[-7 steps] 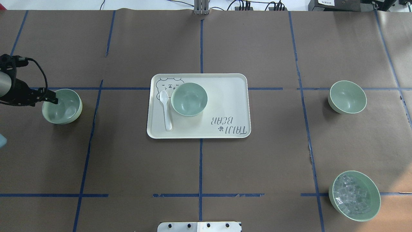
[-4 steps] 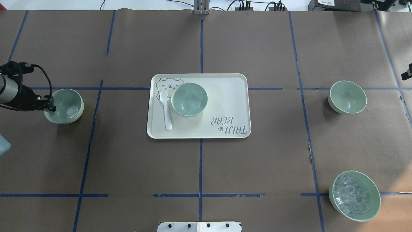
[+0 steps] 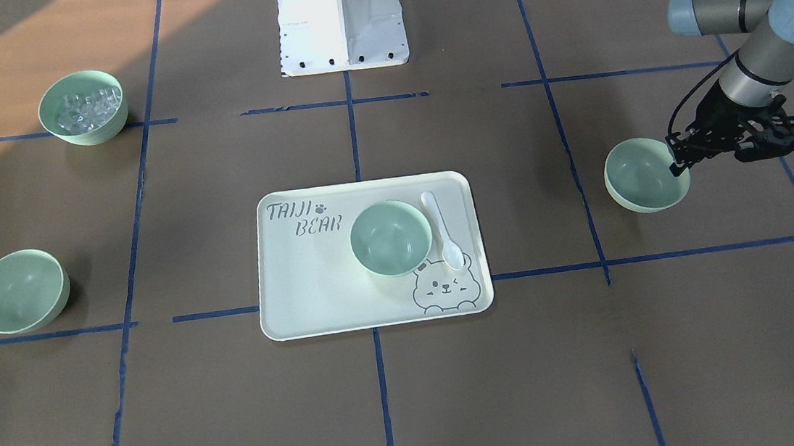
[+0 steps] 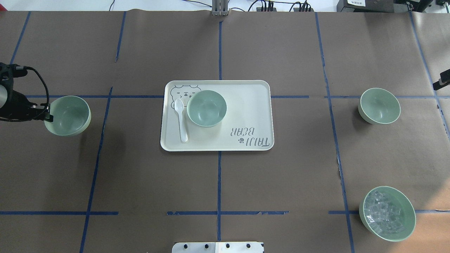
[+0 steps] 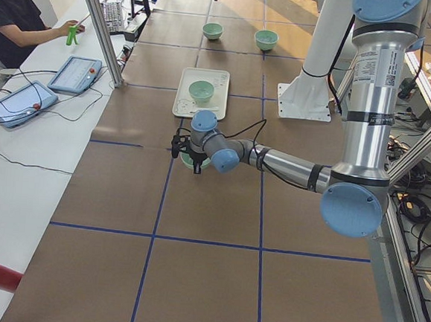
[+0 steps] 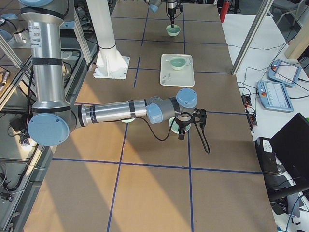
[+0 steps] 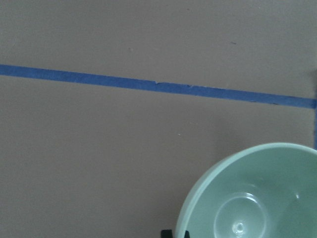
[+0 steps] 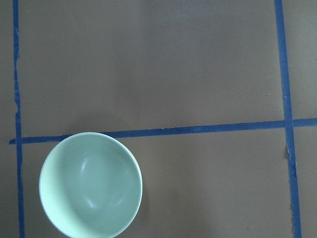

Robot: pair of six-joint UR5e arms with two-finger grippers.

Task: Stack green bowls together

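Three plain green bowls show. One (image 4: 206, 108) stands on the cream tray (image 4: 246, 105), also in the front view (image 3: 391, 238). One (image 4: 68, 116) is at the table's left, tilted, with my left gripper (image 4: 47, 117) shut on its outer rim; the front view shows that bowl (image 3: 644, 176) and gripper (image 3: 675, 163) too, and the left wrist view shows the bowl (image 7: 257, 198). The third bowl (image 4: 379, 105) stands at the right, also in the right wrist view (image 8: 91, 183). My right gripper (image 6: 186, 128) hovers by it; I cannot tell if it is open.
A green bowl of clear cubes (image 4: 387, 213) stands at the near right. A white spoon (image 4: 181, 119) lies on the tray left of its bowl. Blue tape lines cross the brown table cover. The robot's white base plate (image 3: 341, 17) is at the near edge.
My left gripper has drawn back leftward from inside the left bowl to its rim, and the bowl now tilts. A dark part of the right arm has come in at the right edge.
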